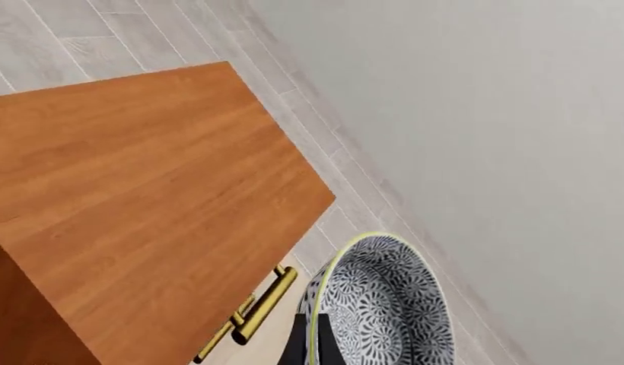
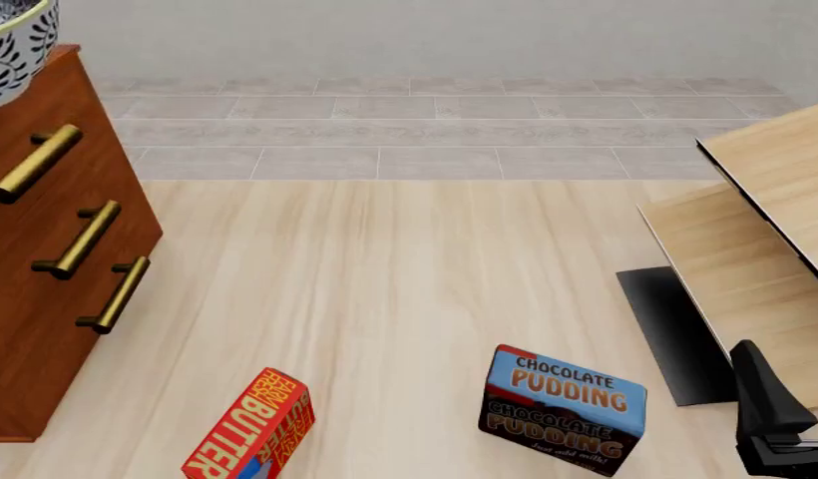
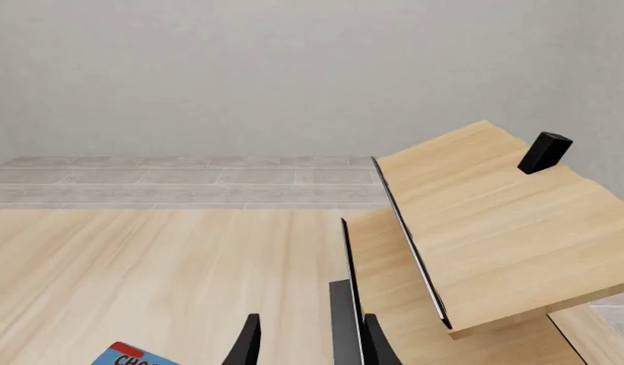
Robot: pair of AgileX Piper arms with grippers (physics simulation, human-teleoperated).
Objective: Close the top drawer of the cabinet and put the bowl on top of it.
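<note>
The left pincer [image 1: 314,346] grips the rim of the deep blue-grey floral ceramic bowl [image 1: 383,304], which hangs just off the reddish-brown wooden cabinet [image 1: 139,190] on its handle side, while the right pincer [image 3: 307,342] idles half-open far away.

Cabinet [image 2: 43,259] at far left of tabletop [image 2: 382,279], bowl [image 2: 13,45] above its top edge. Butter box [image 2: 249,429] near front, right of cabinet; pudding box [image 2: 565,407] further right. Pale furniture [image 2: 755,249] at far right.
</note>
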